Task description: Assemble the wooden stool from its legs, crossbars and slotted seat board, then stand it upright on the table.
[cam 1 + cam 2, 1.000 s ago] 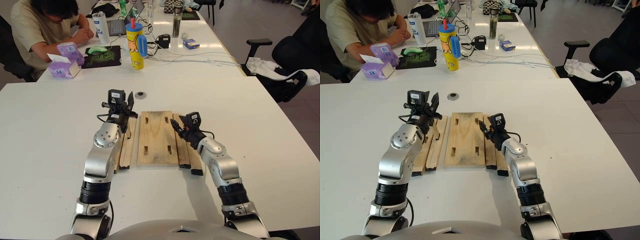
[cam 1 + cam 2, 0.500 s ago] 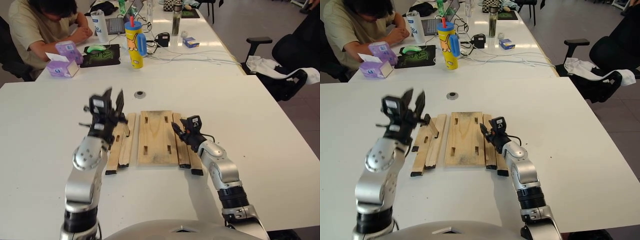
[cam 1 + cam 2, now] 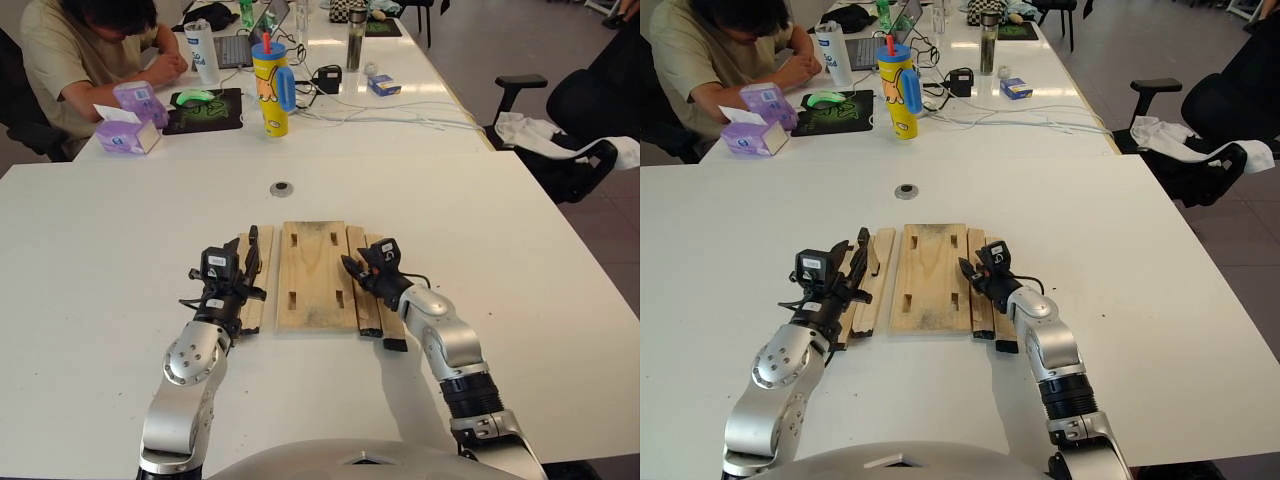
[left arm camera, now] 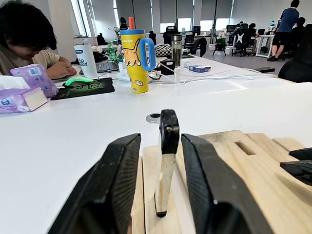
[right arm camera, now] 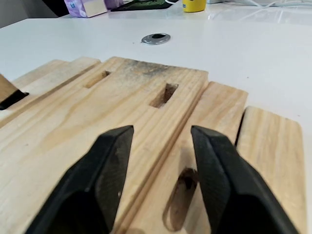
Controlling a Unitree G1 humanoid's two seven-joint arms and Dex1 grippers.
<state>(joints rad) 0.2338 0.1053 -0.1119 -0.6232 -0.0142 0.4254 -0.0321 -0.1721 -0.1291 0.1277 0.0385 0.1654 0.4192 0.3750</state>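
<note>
The slotted seat board lies flat mid-table, with wooden leg and crossbar pieces on its left and right. My left gripper hovers low over the left pieces, its fingers open. Between them a thin wooden piece with a dark end stands tilted up from the boards, and I see a gap on both sides. My right gripper is open just above the seam between the seat board and a slotted right piece, holding nothing.
A round grommet sits in the white table just beyond the boards. A yellow cup, a tissue box and a person's desk clutter are on the far table. An office chair stands at the right.
My left arm rose and swung left, then came back down lower and nearer to me over the left pieces. The right gripper has barely moved.
</note>
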